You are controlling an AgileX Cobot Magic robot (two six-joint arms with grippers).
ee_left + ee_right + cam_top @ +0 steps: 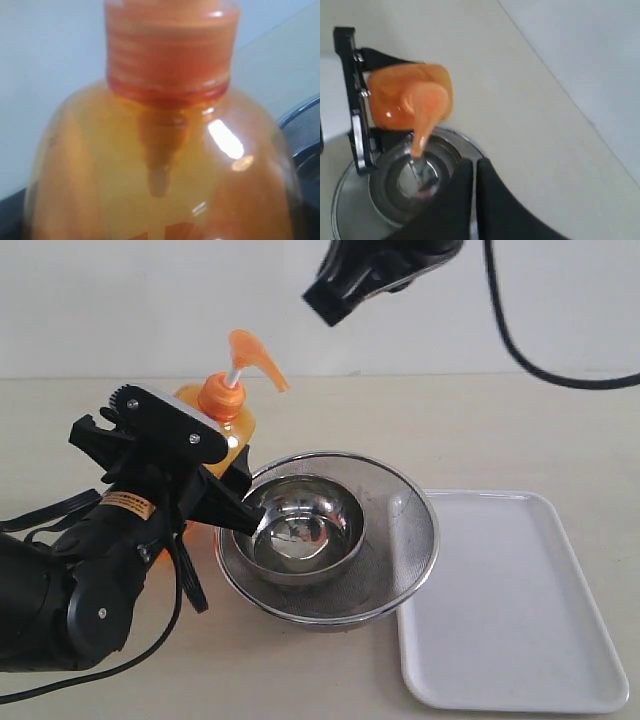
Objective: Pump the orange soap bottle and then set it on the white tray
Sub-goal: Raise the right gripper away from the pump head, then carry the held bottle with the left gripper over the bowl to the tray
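The orange soap bottle (222, 412) is held tilted left of the steel bowl, with its pump head (250, 350) raised on a white stem and its nozzle reaching toward the bowl. My left gripper (205, 478) is shut on the bottle's body, and the bottle (165, 165) fills the left wrist view. High above and to the right hangs my right gripper (328, 302), shut and empty, fingers together (475, 172). From there the bottle (410, 97) shows beside the bowl. The white tray (520, 640) lies flat at the right.
A round steel bowl (305, 525) sits inside a mesh strainer (405, 540) between the bottle and the tray, the strainer's rim overlapping the tray's left edge. A black cable (520, 335) loops from the right arm at the top.
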